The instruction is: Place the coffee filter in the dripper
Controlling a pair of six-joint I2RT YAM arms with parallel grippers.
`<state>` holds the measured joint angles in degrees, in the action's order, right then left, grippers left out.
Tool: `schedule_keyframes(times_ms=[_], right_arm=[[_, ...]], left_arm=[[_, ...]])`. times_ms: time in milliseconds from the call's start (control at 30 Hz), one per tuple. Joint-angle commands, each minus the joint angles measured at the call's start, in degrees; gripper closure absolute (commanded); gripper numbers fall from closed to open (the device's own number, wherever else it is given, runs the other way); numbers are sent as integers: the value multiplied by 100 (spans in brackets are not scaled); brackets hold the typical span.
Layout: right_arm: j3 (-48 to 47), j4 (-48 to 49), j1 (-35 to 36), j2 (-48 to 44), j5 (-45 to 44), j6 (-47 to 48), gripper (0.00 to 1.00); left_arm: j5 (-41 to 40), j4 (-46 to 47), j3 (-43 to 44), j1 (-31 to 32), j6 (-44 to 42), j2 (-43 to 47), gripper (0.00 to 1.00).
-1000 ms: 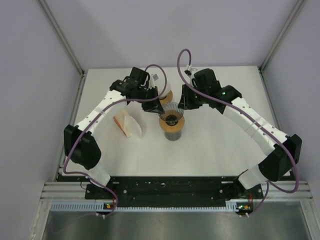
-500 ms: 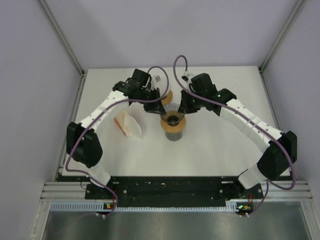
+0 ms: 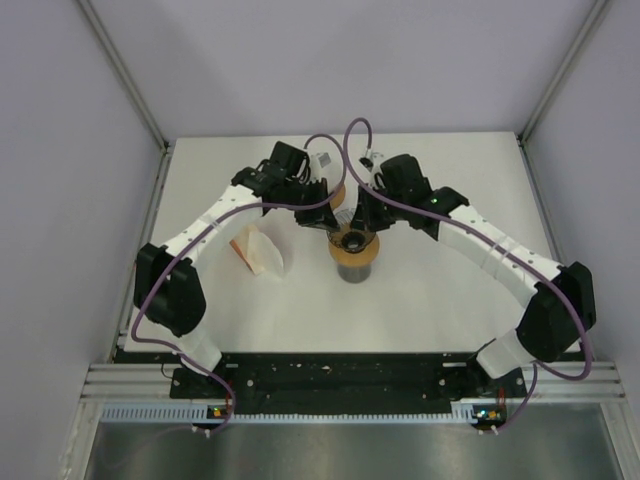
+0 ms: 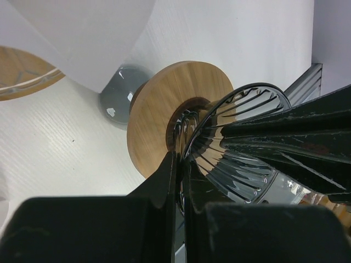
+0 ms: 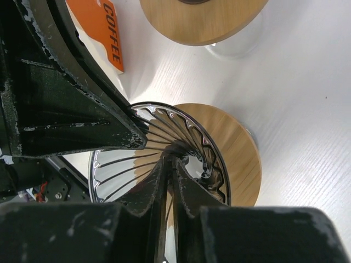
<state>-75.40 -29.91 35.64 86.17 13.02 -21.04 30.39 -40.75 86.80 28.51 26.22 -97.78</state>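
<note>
The glass dripper point(image 3: 352, 243) with a wooden collar stands on a dark cup at mid-table. My left gripper point(image 3: 328, 220) and right gripper point(image 3: 368, 222) meet over it from either side. In the left wrist view my left gripper point(image 4: 180, 156) is shut on the ribbed glass wall of the dripper point(image 4: 241, 148), above its collar point(image 4: 159, 109). In the right wrist view my right gripper point(image 5: 171, 164) is shut on the opposite side of the dripper's wall point(image 5: 203, 159). The coffee filters point(image 3: 258, 250), white in an orange pack, lie on the table to the left.
A second wooden-collared dripper point(image 3: 335, 193) stands just behind, with white paper above it point(image 4: 93, 38); its collar also shows in the right wrist view point(image 5: 203, 16). The orange COFFEE pack point(image 5: 104, 33) lies beside it. Grey walls enclose the white table point(image 3: 450, 290).
Both grippers have moved inward over the dripper and now grip its glass cone from both sides. The cone, visible before, is still visible between them.
</note>
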Motion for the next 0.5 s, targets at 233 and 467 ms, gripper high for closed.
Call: schedule_keyframes(times_ms=[233, 467], right_arm=[[-845, -982, 31, -969, -1484, 311, 71], [-441, -999, 31, -945, -1513, 153, 49]], left_arm=[[-939, -346, 179, 5, -451, 22, 100], [-921, -337, 196, 31, -442, -31, 100]])
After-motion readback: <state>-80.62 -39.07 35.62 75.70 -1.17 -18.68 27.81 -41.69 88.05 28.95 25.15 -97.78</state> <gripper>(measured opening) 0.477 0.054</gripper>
